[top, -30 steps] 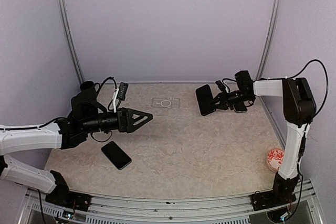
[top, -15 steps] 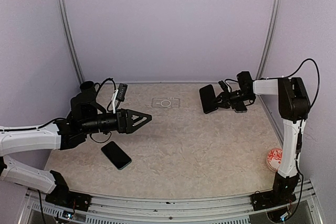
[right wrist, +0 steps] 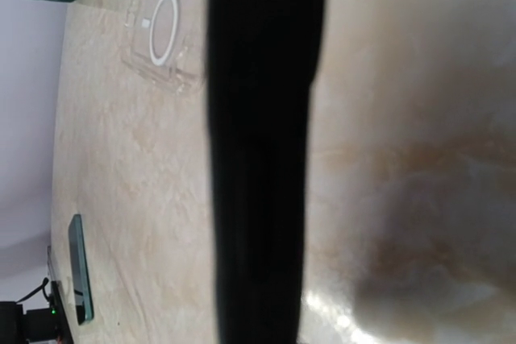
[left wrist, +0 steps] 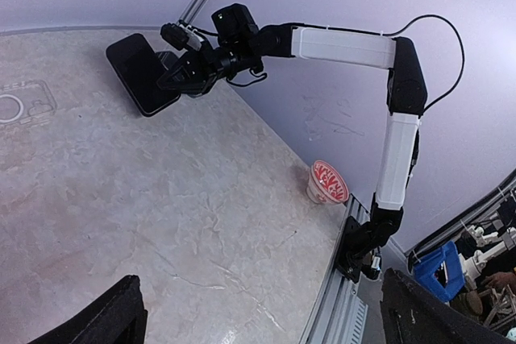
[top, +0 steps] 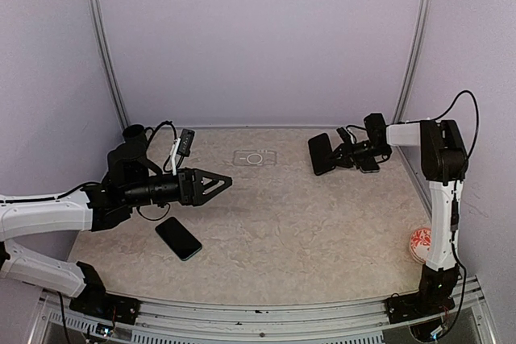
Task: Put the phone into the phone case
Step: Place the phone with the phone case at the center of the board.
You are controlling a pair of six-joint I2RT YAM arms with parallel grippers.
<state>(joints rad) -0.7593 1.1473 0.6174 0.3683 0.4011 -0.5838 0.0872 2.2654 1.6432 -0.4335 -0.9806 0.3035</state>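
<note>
Pale marbled counter (top: pixel 306 231) fills the floor of a lilac-walled booth. Nearest the arm bases, a second phone (top: pixel 178 238) lies flat and dark on the left side, and a small red-and-white cup (top: pixel 422 242) sits by the right edge, well apart from everything else.

Just beyond that loose handset hangs the left tool (top: pixel 222 180), its fingers spread wide and holding nothing, pointing toward the middle of the counter.

Farther back, the clear phone case (top: pixel 255 157) lies flat at the far middle with its open side apparently up. Its long axis runs left to right in the overhead view.

At the far right, the right tool (top: pixel 343 155) is clamped on the phone (top: pixel 321 154), a black slab held steeply tilted. Whether its lower end touches the counter cannot be told.

The case lies to the robot's left of the held phone, near it but not touching. As I judge it, the right arm must carry the phone leftward, lay it flat and turn its long axis to match the case's. The left tool's tip is still high up and well short of the case but could steady it.
</note>
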